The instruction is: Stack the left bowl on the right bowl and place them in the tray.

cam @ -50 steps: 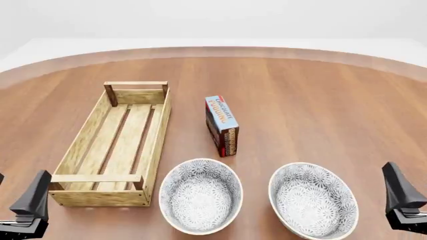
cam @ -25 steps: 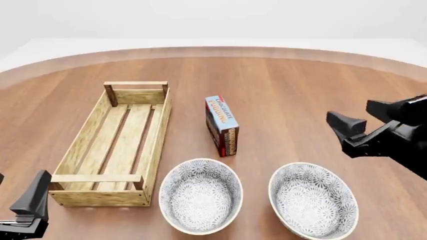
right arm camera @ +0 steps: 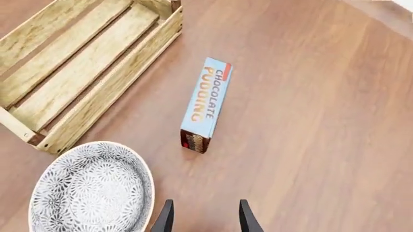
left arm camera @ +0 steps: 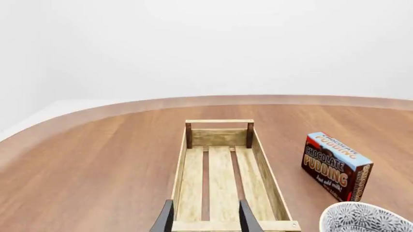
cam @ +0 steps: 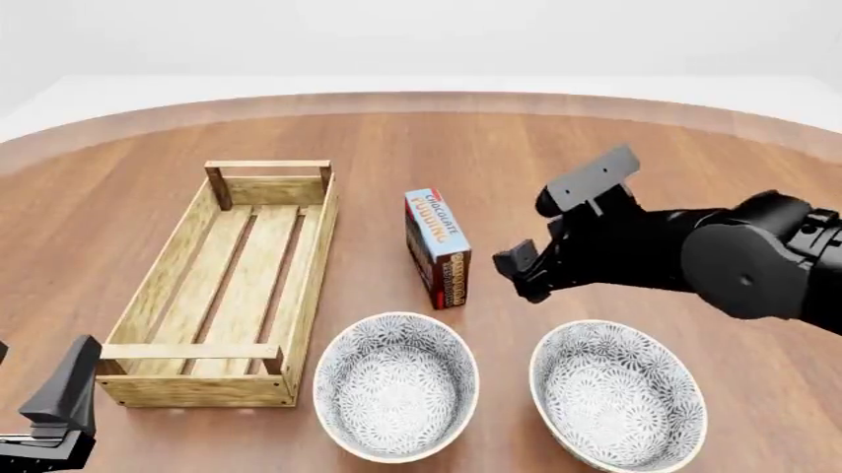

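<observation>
Two patterned grey-white ceramic bowls, left [cam: 394, 385] and right [cam: 617, 394], sat apart beside the long light-wood slatted tray [cam: 227, 286]. Right black gripper [cam: 563, 232] hovered released near the blue-and-red pudding box [cam: 439, 246]; left black gripper [left arm camera: 204, 218] rested released.

I see two bowls, the left bowl [cam: 394, 385] and the right bowl [cam: 617, 395], white with grey flower pattern. The tray [cam: 227, 281] is light wood. The pudding box [cam: 439, 246] is blue, red and brown.

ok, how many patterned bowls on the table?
2. One grey-and-white patterned ceramic bowl sits beside the long light-wood slatted tray; the second patterned bowl sits apart to its right. Neither is stacked.
</observation>
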